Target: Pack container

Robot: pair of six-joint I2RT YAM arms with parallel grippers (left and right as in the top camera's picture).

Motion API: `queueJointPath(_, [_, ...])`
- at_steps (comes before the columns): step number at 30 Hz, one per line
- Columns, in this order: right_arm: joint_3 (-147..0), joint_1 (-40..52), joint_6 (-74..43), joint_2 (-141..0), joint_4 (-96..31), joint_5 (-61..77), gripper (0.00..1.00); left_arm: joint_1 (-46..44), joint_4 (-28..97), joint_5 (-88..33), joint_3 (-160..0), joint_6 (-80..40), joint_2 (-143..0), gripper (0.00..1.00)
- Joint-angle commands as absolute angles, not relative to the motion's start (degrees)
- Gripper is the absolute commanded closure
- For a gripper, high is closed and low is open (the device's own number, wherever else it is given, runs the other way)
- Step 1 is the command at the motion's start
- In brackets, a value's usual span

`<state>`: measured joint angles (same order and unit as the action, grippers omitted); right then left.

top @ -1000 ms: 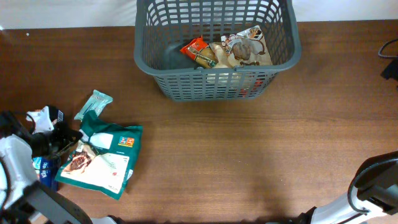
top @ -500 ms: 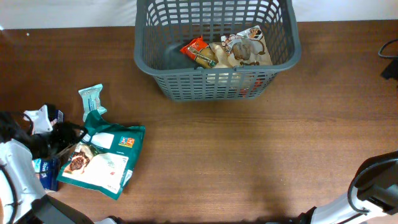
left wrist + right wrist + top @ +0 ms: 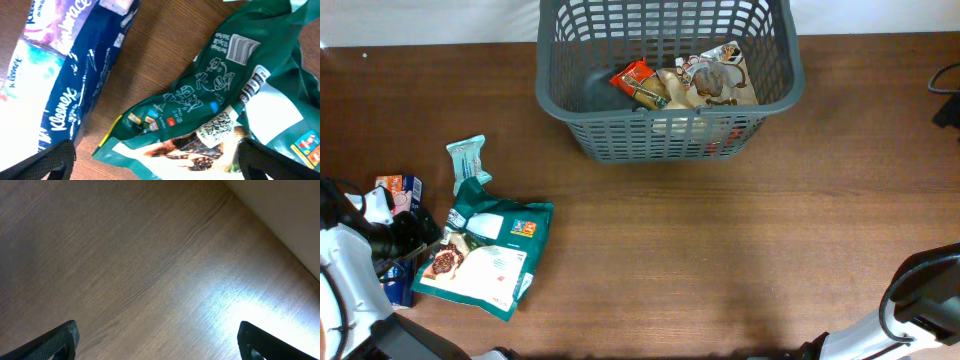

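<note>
The container (image 3: 660, 135), a dark grey lattice basket, stands at the back centre. It holds a red packet (image 3: 638, 82) and a white and brown packet (image 3: 715, 75). At the left lies a green coffee bag (image 3: 490, 255), with a small pale teal packet (image 3: 468, 158) just behind it. My left gripper (image 3: 418, 238) is open at the bag's left end. In the left wrist view the left gripper (image 3: 160, 167) straddles the lower end of the green bag (image 3: 220, 95) without closing on it. My right gripper (image 3: 159, 345) is open over bare wood.
A blue tissue pack (image 3: 65, 85) lies right beside the green bag, under my left arm; the tissue pack (image 3: 398, 188) shows partly in the overhead view. The right arm (image 3: 920, 290) sits at the front right corner. The table's white far edge (image 3: 280, 215) runs behind the right gripper.
My left gripper has gone from shut to open and drawn back slightly to the left. The pale teal packet turned and now lies behind the green bag. The right arm has not moved.
</note>
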<state>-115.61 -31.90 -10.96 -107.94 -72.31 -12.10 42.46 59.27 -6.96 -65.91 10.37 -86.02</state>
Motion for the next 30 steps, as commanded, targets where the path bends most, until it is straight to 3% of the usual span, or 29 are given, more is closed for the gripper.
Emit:
queueJointPath(1, [-115.50, -31.86, -11.38, -107.24, -72.16, -12.01, 0.01, 42.54, 59.13, -7.42, -66.70, 11.25, -85.95, 0.07])
queueJointPath(6, [-115.50, -31.86, -11.38, -107.24, -72.16, -12.01, 0.01, 42.54, 59.11, -14.00, -66.70, 17.06, -88.25, 0.11])
queueJointPath(9, [-115.50, -31.86, -11.38, -107.24, -72.16, -12.01, 0.01, 42.54, 59.09, -16.93, -66.70, 19.49, -91.09, 0.28])
queueJointPath(12, [-115.50, -31.86, -11.38, -107.24, -72.16, -12.01, 0.01, 42.54, 58.87, -19.64, -66.70, 21.47, -93.91, 0.30])
queueJointPath(19, [-115.50, -31.86, -11.38, -107.24, -72.16, -12.01, 0.01, 42.54, 58.43, -27.62, -66.70, 25.89, -98.74, 0.13])
queueJointPath(20, [-115.50, -31.86, -11.38, -107.24, -72.16, -12.01, 0.01, 42.54, 58.33, -28.29, -66.70, 26.41, -98.78, 0.07])
queueJointPath(30, [-115.50, -31.86, -11.38, -107.24, -72.16, -12.01, 0.01, 42.48, 58.35, -29.76, -66.70, 28.08, -99.39, 0.05])
